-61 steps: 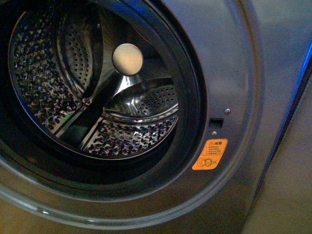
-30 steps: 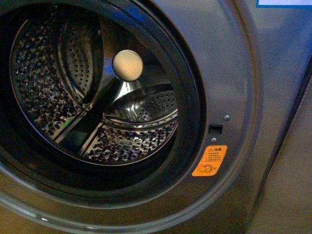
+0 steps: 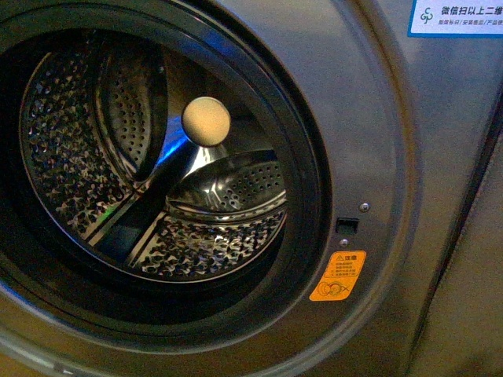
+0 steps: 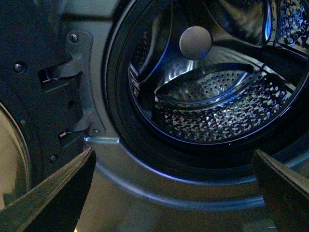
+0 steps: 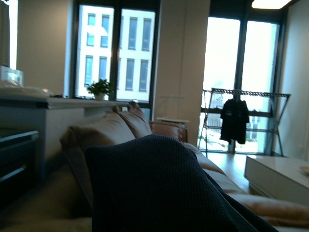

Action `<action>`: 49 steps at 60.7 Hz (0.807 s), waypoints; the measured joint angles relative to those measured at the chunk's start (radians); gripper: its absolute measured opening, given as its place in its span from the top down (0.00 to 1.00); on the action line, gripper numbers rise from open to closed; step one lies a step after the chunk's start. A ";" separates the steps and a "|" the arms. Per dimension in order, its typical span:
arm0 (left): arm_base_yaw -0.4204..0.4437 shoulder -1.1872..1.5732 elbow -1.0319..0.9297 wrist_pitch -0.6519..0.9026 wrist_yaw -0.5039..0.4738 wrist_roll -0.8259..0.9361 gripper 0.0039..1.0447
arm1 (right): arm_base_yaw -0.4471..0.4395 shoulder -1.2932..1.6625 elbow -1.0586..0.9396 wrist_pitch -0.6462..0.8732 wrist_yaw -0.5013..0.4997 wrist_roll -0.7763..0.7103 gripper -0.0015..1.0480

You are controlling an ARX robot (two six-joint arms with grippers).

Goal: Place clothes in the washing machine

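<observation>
The washing machine [image 3: 369, 118] fills the front view, grey, with its round dark-rimmed opening and shiny perforated drum [image 3: 71, 157] around a cream hub [image 3: 206, 120]. No fabric lies in the drum, and neither arm shows in this view. In the left wrist view my left gripper [image 4: 174, 193] hangs open just outside the lower rim of the opening, with one finger [image 4: 53, 198] at each side and nothing between them. The clothes [image 5: 154, 188], a dark navy knitted garment, cover the lower part of the right wrist view. My right gripper is shut on them, its fingers hidden under the fabric.
The machine's open door [image 4: 43, 96] stands beside the left gripper. An orange sticker [image 3: 338, 276] and a latch slot [image 3: 347, 224] sit right of the opening. The right wrist view faces a room with a tan sofa [image 5: 111, 133], a drying rack [image 5: 241, 121] and a low table [image 5: 277, 176].
The machine has slid downward in the front view, and a white label has come into sight at the top right. The drum's contents look the same.
</observation>
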 joint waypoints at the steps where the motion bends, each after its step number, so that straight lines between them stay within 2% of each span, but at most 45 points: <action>1: 0.000 0.000 0.000 0.000 0.000 0.000 0.06 | 0.017 -0.003 0.022 -0.016 0.008 0.002 0.94; 13: 0.000 0.000 0.000 0.000 0.000 0.000 0.06 | 0.258 -0.030 0.261 -0.277 0.096 -0.034 0.94; 24: 0.000 0.000 0.000 0.000 0.000 0.000 0.06 | 0.496 -0.050 0.356 -0.509 0.147 -0.113 0.94; 35: 0.000 0.000 0.000 0.000 0.000 0.000 0.06 | 0.772 -0.076 0.354 -0.685 0.242 -0.233 0.94; 41: 0.000 0.000 0.000 0.000 0.000 0.000 0.06 | 0.937 -0.105 0.312 -0.731 0.303 -0.318 0.94; 49: 0.000 0.000 0.000 0.000 0.000 0.000 0.06 | 1.087 -0.142 0.243 -0.742 0.354 -0.385 0.94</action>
